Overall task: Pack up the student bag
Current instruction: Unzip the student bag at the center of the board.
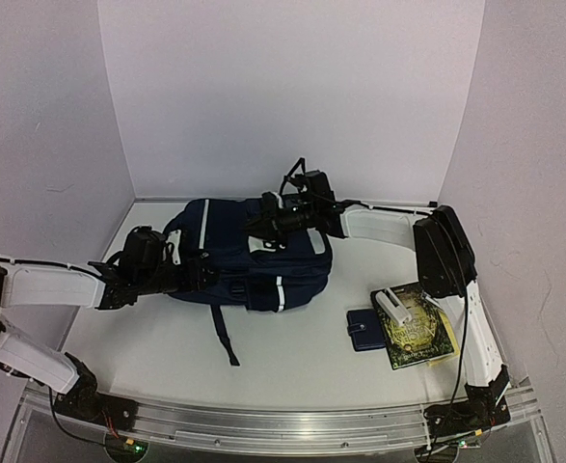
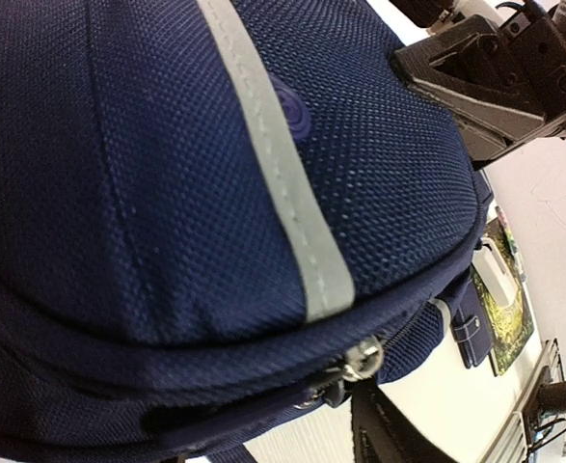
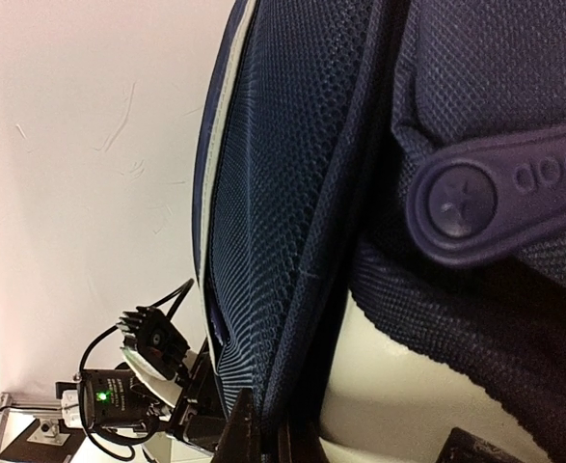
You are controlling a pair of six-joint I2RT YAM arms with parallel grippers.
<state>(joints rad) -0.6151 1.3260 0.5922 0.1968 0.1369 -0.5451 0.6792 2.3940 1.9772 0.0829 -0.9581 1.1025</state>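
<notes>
The student bag (image 2: pixel 167 193) lies flat just ahead of the left pincer (image 1: pixel 202 277), whose jaw width I cannot tell. The right pincer (image 3: pixel 268 439) looks pinched shut on the bag's far rim. Should that thin fold slip, the mouth would likely sag closed. One bag; to the right of the right pincer, one wallet (image 1: pixel 363 330), one book (image 1: pixel 419 333), one white box (image 1: pixel 394 305).

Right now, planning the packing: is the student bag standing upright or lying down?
Lying down: the student bag rests flat on the table, one strap trailing forward.
</notes>
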